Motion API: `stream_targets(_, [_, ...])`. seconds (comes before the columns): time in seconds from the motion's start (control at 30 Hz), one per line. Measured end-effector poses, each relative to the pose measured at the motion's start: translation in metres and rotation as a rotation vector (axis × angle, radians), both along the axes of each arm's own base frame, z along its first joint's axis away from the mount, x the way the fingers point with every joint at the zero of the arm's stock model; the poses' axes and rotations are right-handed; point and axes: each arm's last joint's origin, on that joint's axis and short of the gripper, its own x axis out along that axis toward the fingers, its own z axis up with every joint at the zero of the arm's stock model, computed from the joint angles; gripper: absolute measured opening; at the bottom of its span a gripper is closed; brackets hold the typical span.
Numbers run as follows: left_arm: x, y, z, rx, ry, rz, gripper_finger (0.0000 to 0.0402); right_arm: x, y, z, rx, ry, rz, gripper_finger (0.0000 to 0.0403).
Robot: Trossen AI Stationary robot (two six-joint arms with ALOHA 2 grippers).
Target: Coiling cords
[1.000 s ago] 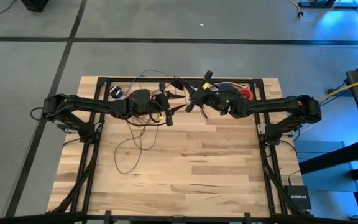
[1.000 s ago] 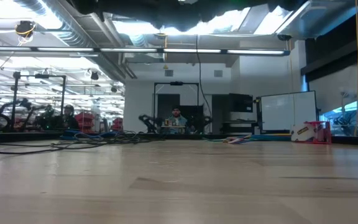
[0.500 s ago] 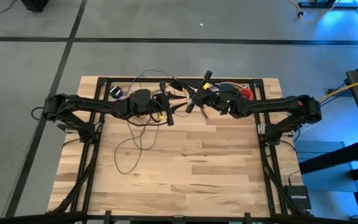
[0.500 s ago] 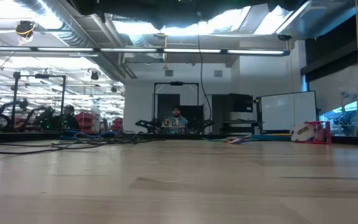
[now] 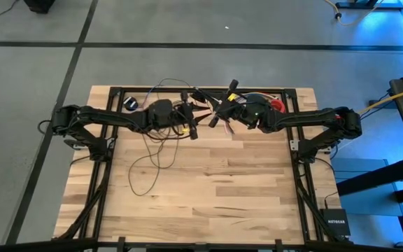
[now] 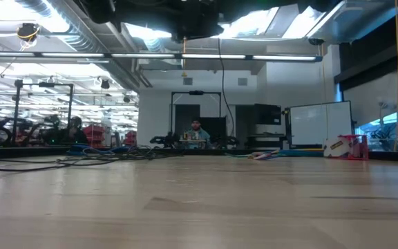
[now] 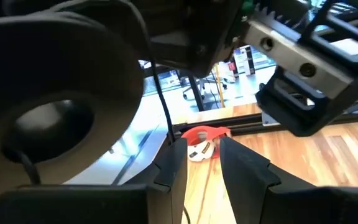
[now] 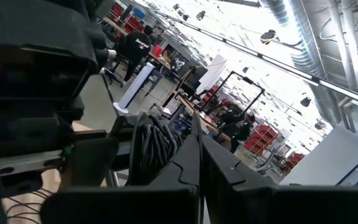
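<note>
Right gripper (image 5: 215, 117) pressed together pinching the cords (image 5: 161, 143), left gripper (image 5: 189, 129) half-spread beside; most loops uncoiled on table (image 5: 215, 189)

"NETGEAR" on black box (image 5: 336, 222) beside table's right edge; no other readable text.

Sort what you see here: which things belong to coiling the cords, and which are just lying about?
Job in hand: the cords; left tool; right tool.
Lying about: red roll; Netgear box.
</note>
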Motion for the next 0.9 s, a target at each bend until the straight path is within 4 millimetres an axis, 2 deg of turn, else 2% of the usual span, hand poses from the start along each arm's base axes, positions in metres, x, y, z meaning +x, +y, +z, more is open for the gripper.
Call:
stream_targets(0.33, [-0.006,-0.0074,0.0062,0.003,0.03,0.107,0.0088,-0.0001,0.0001,0.0,0.0,0.002,-0.001,0.0005])
stream_targets(0.5, [-0.0067,-0.0091,0.0057,-0.027,0.092,0.11,0.0088,-0.0001,0.0,0.0001,-0.001,0.003,-0.002,0.0005])
stream_targets(0.9, [-0.0066,-0.0066,0.0079,-0.035,0.079,0.108,0.0088,-0.0001,0.0001,0.0002,-0.003,0.004,0.0,0.0005])
